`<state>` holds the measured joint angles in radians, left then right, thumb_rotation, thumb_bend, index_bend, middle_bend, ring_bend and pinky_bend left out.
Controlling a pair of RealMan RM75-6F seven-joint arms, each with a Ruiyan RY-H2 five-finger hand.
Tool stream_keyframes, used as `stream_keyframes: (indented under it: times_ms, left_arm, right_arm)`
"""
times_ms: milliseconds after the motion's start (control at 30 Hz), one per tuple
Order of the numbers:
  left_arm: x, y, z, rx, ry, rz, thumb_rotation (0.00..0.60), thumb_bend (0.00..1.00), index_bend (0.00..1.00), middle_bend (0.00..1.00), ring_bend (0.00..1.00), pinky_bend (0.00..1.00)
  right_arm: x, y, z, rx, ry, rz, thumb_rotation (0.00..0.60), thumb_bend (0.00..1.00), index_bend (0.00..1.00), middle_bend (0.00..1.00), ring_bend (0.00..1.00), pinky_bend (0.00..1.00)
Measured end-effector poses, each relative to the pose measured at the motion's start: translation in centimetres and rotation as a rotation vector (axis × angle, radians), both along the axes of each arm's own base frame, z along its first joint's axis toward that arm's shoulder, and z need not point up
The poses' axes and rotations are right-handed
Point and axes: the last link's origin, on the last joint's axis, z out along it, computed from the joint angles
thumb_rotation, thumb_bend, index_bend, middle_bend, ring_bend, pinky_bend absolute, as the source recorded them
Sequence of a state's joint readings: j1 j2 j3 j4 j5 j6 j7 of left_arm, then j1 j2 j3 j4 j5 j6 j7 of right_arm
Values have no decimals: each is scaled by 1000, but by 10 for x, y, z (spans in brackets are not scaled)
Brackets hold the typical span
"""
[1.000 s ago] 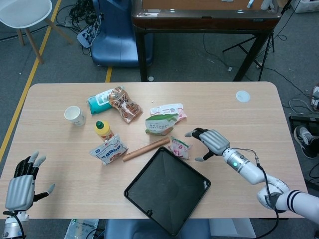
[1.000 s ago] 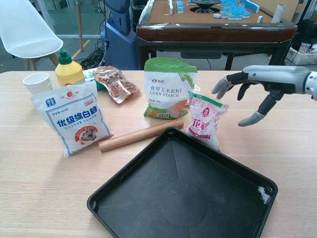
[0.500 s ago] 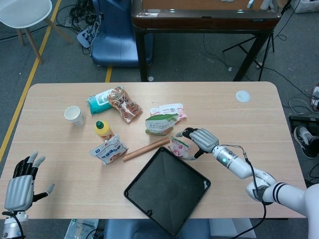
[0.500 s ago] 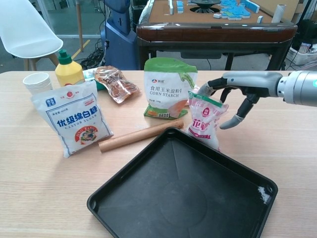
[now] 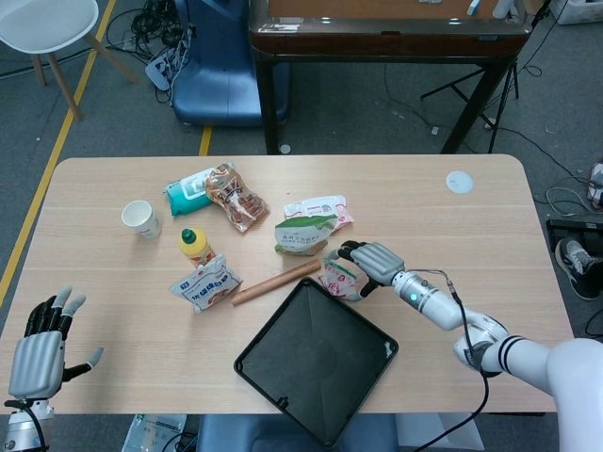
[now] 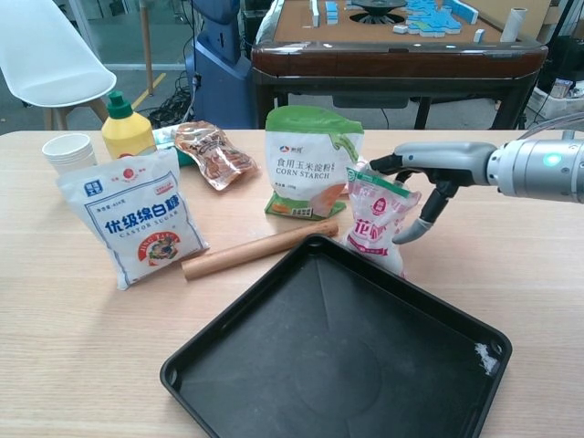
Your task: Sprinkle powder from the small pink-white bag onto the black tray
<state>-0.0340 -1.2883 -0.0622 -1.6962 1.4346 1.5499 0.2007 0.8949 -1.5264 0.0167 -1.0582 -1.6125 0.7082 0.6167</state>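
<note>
The small pink-white bag [image 6: 377, 222] [image 5: 339, 275] stands upright on the table just behind the black tray [image 6: 274, 383] [image 5: 273, 363]. My right hand [image 6: 429, 178] [image 5: 367, 263] reaches in from the right. Its fingers [image 6: 388, 165] lie spread behind the bag's top, and its thumb touches the bag's right edge. The bag keeps its shape and rests on the table. The tray's inside is dark, with a small white smear near its right corner. My left hand [image 5: 40, 353] hovers at the table's near left edge, fingers apart and holding nothing.
A corn starch bag [image 6: 310, 160], a wooden rolling pin [image 6: 255, 248] and a white sugar bag [image 6: 132, 224] stand left of the pink-white bag. Further back are a yellow bottle [image 6: 123, 128], a paper cup [image 6: 68, 151] and a snack packet [image 6: 212, 151].
My right hand has moved left from open air to the pink-white bag, its fingers going behind the bag's top and its thumb reaching the bag's side. The bag and my left hand have stayed put.
</note>
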Motion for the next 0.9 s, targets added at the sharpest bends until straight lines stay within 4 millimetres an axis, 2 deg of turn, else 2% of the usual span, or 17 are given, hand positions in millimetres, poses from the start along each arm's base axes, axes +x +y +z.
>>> stream_keyframes:
  times_ms: [400,900]
  left_arm:
    - [-3,-2,1,2,1,11,600,177,145,54,37,34]
    - [-4,-2,0,1,-4,9,600,176,145,54,37,34]
  right_arm:
    - [-12,1,-9,51,27,-27,600,27,200,253,125,215]
    - [-47,21,15,34,44,-60,600,28,200,265,148,215]
